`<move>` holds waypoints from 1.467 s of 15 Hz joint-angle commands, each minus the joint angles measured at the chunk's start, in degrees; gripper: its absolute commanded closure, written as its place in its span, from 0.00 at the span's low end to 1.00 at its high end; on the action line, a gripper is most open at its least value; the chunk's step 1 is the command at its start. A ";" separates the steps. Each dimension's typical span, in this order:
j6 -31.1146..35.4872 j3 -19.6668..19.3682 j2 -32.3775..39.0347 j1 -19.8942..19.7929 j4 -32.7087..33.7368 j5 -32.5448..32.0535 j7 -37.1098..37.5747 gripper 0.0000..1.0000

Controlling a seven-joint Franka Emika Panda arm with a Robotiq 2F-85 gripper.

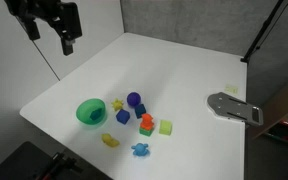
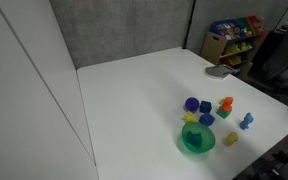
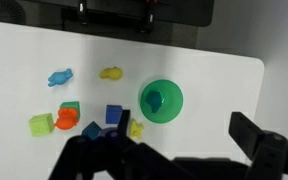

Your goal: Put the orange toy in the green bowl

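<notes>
The orange toy (image 1: 145, 128) sits on a green block on the white table among several small toys; it also shows in an exterior view (image 2: 225, 103) and in the wrist view (image 3: 66, 118), with the green block under it. The green bowl (image 1: 91, 112) stands at the group's edge, apart from the orange toy, and shows in an exterior view (image 2: 197, 140) and in the wrist view (image 3: 161, 99), where a dark teal shape sits inside it. My gripper (image 1: 64, 30) hangs high above the table, far from the toys, open and empty; its fingers (image 3: 184, 130) frame the wrist view's lower part.
Near the toy are a light-green cube (image 1: 165, 127), a blue cube (image 1: 123, 117), a purple ball (image 1: 134, 99), yellow pieces (image 1: 110, 141) and a blue toy (image 1: 141, 150). A grey metal object (image 1: 234, 106) lies at the table's edge. A grey wall stands behind the table.
</notes>
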 commanded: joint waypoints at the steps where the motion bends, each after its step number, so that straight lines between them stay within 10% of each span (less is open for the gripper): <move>1: -0.19 0.92 0.08 -1.12 0.16 0.31 -0.35 0.00; 10: 1.40 2.59 1.33 -1.12 0.85 -0.38 2.19 0.00; 22: 22.61 9.35 6.56 -1.35 -3.54 -7.93 12.96 0.00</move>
